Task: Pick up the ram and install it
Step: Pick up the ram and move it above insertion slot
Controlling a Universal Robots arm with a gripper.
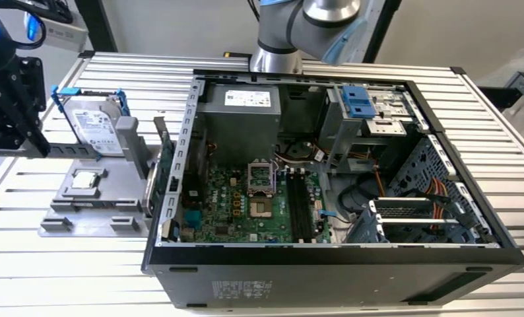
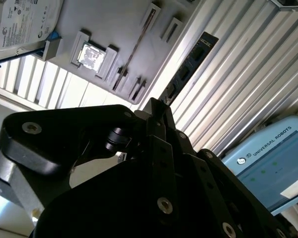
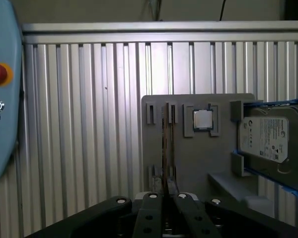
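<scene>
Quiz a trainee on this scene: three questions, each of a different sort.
1. True or false: the processor chip lies on the grey fixture, outside the computer case.
2. The gripper is shut on: A) a cable B) the ram C) a screwdriver.
3. Fill in: the frame round the hard drive is coloured ____.
Key: 1 true; 2 B; 3 blue.

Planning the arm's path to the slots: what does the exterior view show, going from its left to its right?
gripper → hard drive in its blue frame → processor socket → black memory slots → blue drive-bay latch → drive cage
</scene>
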